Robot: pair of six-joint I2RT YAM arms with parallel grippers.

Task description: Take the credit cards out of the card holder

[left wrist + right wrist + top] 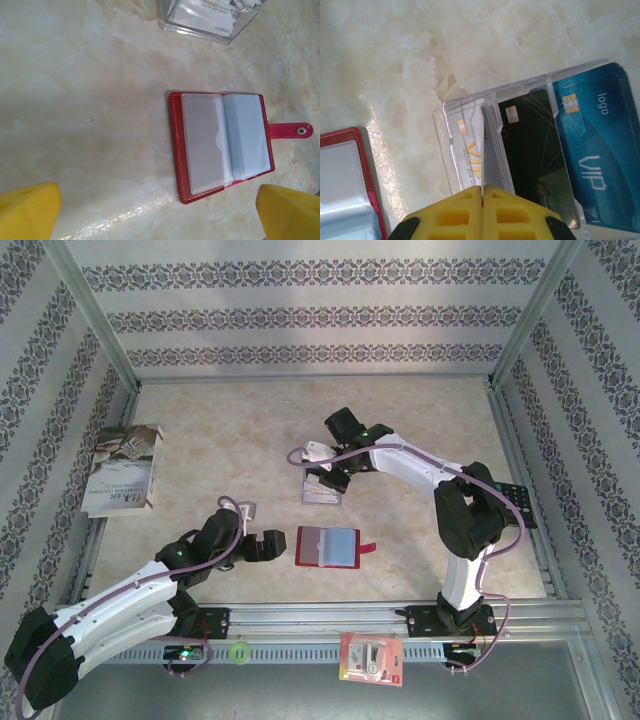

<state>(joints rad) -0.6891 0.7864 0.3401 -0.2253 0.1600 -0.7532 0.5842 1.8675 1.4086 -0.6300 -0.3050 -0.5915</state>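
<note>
In the right wrist view the card holder [342, 175] runs off the left edge, the blue card [600, 150] off the right. The clear stand [195, 31] is cut by the left wrist view's top edge.

Red card holder [222, 145], blue/blk credit cards [600, 150].

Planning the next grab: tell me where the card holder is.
Top view: the card holder lies open front-centre, just right of the left gripper, in front of the clear stand.
</note>
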